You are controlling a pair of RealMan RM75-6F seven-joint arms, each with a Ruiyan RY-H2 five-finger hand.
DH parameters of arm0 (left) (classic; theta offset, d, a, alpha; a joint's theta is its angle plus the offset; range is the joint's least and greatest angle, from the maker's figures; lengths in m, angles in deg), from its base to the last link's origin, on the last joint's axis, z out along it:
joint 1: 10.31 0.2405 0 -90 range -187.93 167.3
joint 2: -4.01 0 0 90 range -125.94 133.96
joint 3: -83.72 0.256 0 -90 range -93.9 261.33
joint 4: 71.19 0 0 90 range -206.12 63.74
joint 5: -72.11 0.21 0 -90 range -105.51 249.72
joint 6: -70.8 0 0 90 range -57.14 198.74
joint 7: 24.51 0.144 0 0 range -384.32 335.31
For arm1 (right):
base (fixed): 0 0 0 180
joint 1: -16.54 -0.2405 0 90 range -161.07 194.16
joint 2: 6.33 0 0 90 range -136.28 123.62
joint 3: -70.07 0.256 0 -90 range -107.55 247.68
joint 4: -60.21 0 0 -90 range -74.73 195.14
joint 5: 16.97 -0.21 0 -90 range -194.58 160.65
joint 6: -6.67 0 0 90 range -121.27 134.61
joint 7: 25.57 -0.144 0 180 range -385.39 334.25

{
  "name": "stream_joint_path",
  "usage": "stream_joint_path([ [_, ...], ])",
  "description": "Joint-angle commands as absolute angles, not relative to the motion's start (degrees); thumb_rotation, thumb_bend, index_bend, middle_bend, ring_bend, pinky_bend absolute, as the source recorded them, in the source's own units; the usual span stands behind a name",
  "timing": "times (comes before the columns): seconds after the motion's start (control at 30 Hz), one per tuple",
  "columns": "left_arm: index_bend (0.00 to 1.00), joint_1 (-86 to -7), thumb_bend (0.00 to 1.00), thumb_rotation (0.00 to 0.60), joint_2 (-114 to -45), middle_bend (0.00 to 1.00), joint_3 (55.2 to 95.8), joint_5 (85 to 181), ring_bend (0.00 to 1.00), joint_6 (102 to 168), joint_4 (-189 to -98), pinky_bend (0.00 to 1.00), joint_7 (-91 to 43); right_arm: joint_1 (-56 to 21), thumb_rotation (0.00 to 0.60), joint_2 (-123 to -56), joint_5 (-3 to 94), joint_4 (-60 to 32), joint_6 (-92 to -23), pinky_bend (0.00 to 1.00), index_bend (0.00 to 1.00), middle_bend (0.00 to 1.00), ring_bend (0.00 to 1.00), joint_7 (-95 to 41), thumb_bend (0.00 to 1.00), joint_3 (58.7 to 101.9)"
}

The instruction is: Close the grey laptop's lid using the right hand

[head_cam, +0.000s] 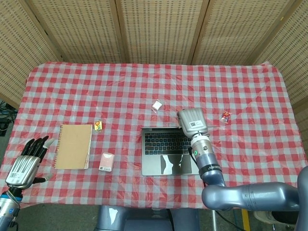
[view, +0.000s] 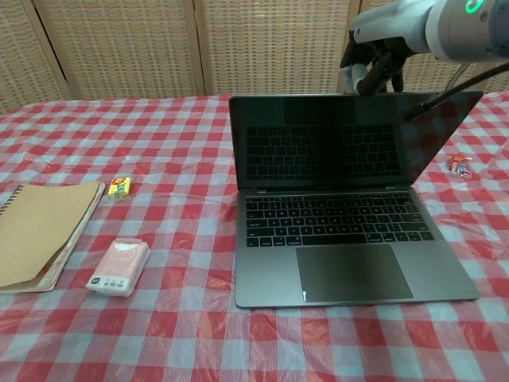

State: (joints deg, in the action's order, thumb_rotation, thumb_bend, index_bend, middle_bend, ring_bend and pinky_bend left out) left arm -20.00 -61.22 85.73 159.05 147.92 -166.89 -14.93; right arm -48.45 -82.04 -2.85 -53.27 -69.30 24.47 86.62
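Note:
The grey laptop [head_cam: 166,153] lies in the middle of the table, its lid [view: 334,143] tilted well forward over the keyboard [view: 338,220]. My right hand [head_cam: 191,120] is at the lid's top edge, right of its middle. In the chest view my right hand [view: 372,64] has its dark fingers touching the back of that edge, and it holds nothing. Over the table's front left corner, my left hand [head_cam: 26,164] hovers with fingers straight and apart, empty.
A brown spiral notebook [head_cam: 73,146] and a pink tissue pack [head_cam: 106,161] lie left of the laptop. A small yellow sweet [head_cam: 98,125], a white wrapper [head_cam: 157,105] and a red sweet [head_cam: 225,116] lie scattered on the checked cloth [head_cam: 250,91].

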Motion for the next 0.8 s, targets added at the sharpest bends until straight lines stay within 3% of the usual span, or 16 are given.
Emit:
stream_joint_path([
  [0.03, 0.00, -19.9, 0.00, 0.600, -61.2, 0.00, 85.8, 159.2, 0.00, 148.1, -167.0, 0.00, -14.8, -47.6, 0.600, -82.6, -2.0, -54.1, -69.6, 0.52, 0.62, 0.55, 0.53, 23.4, 1.00, 86.1],
  [0.8, 0.00, -19.8, 0.00, 0.600, -61.3, 0.00, 85.8, 159.8, 0.00, 148.4, -167.2, 0.00, -14.3, -45.5, 0.600, -86.7, -0.1, -56.8, -72.3, 0.53, 0.62, 0.55, 0.53, 22.3, 1.00, 85.4],
])
